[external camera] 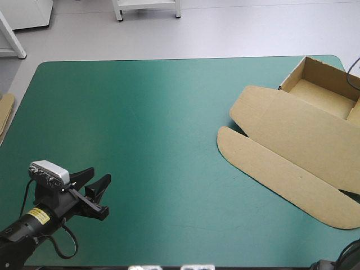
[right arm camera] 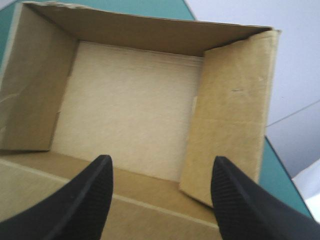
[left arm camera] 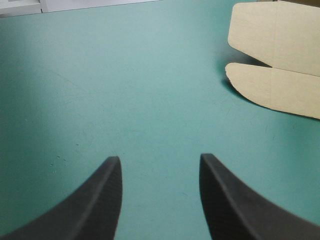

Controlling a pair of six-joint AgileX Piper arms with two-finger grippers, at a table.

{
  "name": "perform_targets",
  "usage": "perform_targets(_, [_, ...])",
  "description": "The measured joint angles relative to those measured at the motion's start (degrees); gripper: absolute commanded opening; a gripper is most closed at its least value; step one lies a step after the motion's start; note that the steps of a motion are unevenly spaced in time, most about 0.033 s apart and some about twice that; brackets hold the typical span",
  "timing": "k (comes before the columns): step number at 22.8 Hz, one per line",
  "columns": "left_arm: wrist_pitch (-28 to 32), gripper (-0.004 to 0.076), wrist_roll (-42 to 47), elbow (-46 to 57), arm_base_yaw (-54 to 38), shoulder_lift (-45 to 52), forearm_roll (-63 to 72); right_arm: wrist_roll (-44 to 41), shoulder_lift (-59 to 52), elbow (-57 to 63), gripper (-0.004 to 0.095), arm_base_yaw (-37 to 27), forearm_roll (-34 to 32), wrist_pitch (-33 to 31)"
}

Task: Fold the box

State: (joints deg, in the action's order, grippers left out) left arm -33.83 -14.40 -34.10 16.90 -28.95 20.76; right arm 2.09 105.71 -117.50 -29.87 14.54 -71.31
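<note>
One box (external camera: 292, 129) lay on the table (external camera: 140, 112), at the far right corner. Its long axis ran diagonally, from the far right corner toward the near edge. The open tray (external camera: 323, 84) sat at the far end, mouth upward. The lid (external camera: 298, 135) lay flat on the teal-green cover. One rounded flap (external camera: 281, 174) formed the lid's leading edge and faced the near left. The high view's right edge cut off the right side of the box, so its full outline could not be read.

The left gripper (external camera: 99, 174) hung over bare cover at the near left corner, well apart from the box. Its two black fingers stood spread, with nothing between them.

The right gripper (right arm camera: 161, 158) showed only in its own wrist view. It was positioned above the tray, fingers wide apart and holding nothing. Raised walls enclosed the tray floor there.

One edge of spare board (external camera: 4, 109) showed at the table's left edge, mostly cut off.
</note>
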Motion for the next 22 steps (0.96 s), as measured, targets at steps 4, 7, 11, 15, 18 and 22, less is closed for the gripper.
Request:
perform_targets(4, [0.0, 0.0347, -0.2, 0.0, 0.0, 0.0, 0.0, 2.8, -13.5, 11.5, 0.0526, 6.4, 5.4, -0.1])
perform_targets(7, [0.0, 0.0347, -2.1, 0.0, 0.0, 0.0, 0.0, 5.5, -27.5, 25.2, 0.0526, 19.0, 7.7, 2.4])
perform_targets(11, [0.5, 0.0347, -3.6, 0.1, 0.0, 0.0, 0.0, 8.7, -47.1, 47.1, 0.0526, 37.1, 8.4, 17.4])
perform_targets(15, [3.5, 0.0321, -4.9, 3.3, 0.0, 0.1, 0.1, 10.0, -64.3, 69.9, 0.0526, 48.4, 8.1, 34.8])
perform_targets(18, [5.2, 0.0294, -4.9, 6.1, 0.0, 0.1, 0.3, 11.3, -68.9, 79.8, 0.0525, 49.9, 7.9, 38.8])
perform_targets(22, [7.5, 0.0274, -5.4, 9.5, 0.0, 0.1, 2.1, 12.4, -71.6, 88.6, 0.0513, 50.1, 7.8, 41.4])
